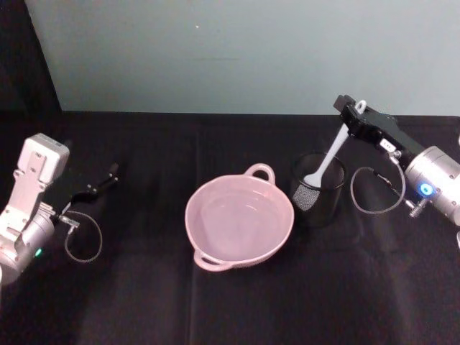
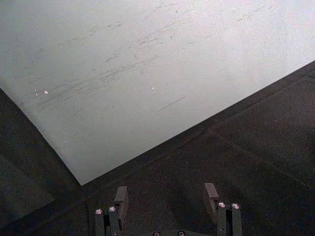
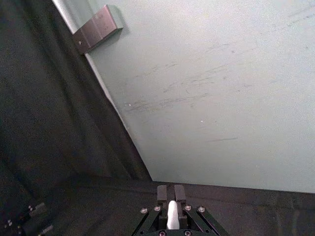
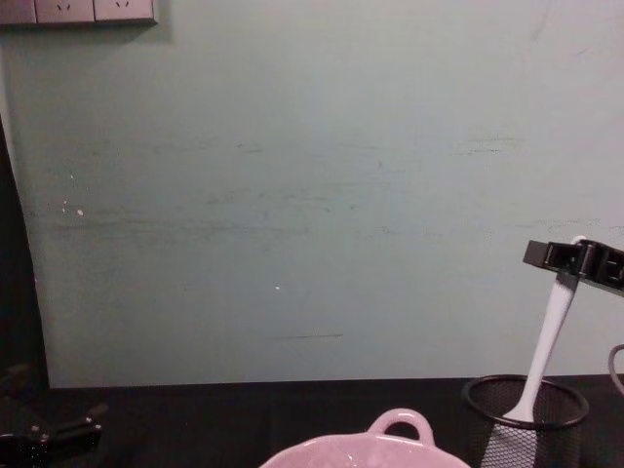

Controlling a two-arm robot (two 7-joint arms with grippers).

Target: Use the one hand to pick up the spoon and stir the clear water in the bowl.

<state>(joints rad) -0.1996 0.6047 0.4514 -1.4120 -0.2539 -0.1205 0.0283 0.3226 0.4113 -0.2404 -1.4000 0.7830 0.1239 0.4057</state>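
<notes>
My right gripper (image 1: 352, 117) is shut on the upper handle of the white spoon (image 1: 329, 157), above the back right of the table. The spoon slants down, and its blade sits inside the black wire-mesh cup (image 1: 318, 190). The chest view has the same gripper (image 4: 567, 256) holding the spoon (image 4: 549, 341) over the cup (image 4: 526, 402). The white handle (image 3: 171, 215) shows between the shut fingers in the right wrist view. The pale pink bowl (image 1: 238, 224) stands left of the cup with clear water in it. My left gripper (image 1: 100, 185) rests open at the far left, holding nothing.
A black cloth (image 1: 144, 302) covers the table, and a pale green wall (image 1: 244, 50) rises right behind it. The mesh cup stands close against the bowl's right rim. A loose cable loop (image 1: 374, 190) hangs by the right wrist.
</notes>
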